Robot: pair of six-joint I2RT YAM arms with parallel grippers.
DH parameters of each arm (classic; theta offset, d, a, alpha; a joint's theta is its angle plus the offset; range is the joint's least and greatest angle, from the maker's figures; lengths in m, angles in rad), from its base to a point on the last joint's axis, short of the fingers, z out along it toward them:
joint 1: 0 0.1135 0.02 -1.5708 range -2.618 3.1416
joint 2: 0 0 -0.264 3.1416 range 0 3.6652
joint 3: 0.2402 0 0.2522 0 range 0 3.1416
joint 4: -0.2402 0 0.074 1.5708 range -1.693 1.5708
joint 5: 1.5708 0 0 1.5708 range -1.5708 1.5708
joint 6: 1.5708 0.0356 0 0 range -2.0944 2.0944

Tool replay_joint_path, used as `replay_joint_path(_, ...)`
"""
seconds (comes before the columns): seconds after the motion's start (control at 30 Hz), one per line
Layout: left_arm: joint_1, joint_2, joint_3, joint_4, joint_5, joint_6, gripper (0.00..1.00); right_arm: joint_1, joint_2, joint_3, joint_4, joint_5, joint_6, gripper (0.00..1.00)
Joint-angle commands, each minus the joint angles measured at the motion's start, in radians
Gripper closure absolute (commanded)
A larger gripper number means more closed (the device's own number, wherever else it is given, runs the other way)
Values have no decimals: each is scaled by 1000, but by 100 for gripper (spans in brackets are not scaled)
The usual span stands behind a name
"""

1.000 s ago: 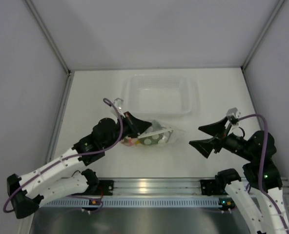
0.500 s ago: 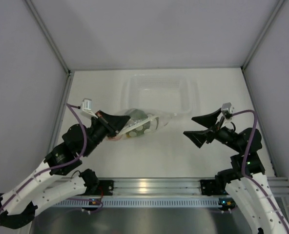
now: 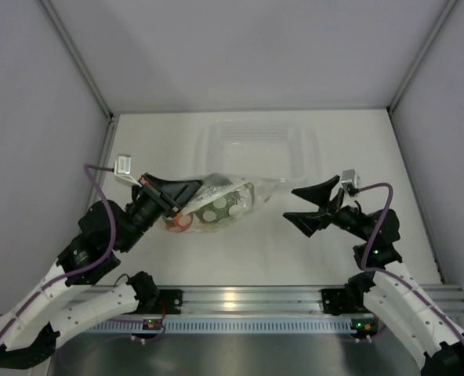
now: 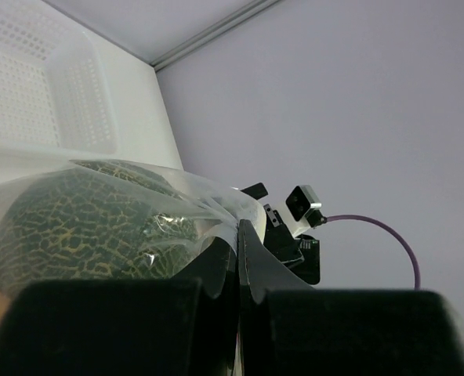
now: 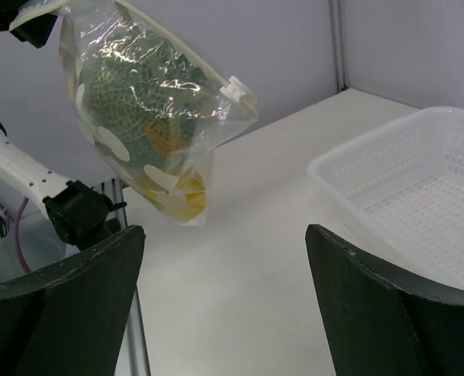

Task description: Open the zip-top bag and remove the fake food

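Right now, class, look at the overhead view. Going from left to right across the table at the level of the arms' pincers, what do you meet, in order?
left pincer, shut on the bag → zip-top bag → right pincer, open. The tub behind overlaps the bag, so it is left out.

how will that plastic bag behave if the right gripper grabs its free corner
Probably floppy: the bag crinkles and sags from the left gripper pinching one edge. Likely bottom-heavy and swingy, since the melon and smaller fruit pool at its low end. The glossy film may slip.
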Motion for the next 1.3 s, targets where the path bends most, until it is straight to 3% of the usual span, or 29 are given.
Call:
replay_joint_path(0.0, -1, 8, 51, 48, 39, -43, 100, 56, 41, -17, 263, -10, -39, 17)
replay_joint_path(0.23, -1, 29, 50, 132, 131, -69, 100, 77, 95, -32, 518, 16, 0, 26)
replay_joint_path(0.6, -1, 61, 58, 163, 177, -86, 100, 79, 139, -32, 596, 37, 0, 34)
replay_joint_path(0.7, -1, 58, 51, 173, 172, -92, 100, 79, 136, -23, 604, 28, 6, 49)
replay_joint_path(0.97, -1, 64, 42, 183, 162, -96, 100, 77, 156, -7, 613, 0, 27, 59)
replay_joint_path(1.2, -1, 70, 39, 192, 157, -101, 100, 79, 156, -12, 632, 2, 37, 83)
replay_joint_path(1.27, -1, 69, 35, 195, 153, -102, 100, 79, 155, -15, 636, 2, 43, 83)
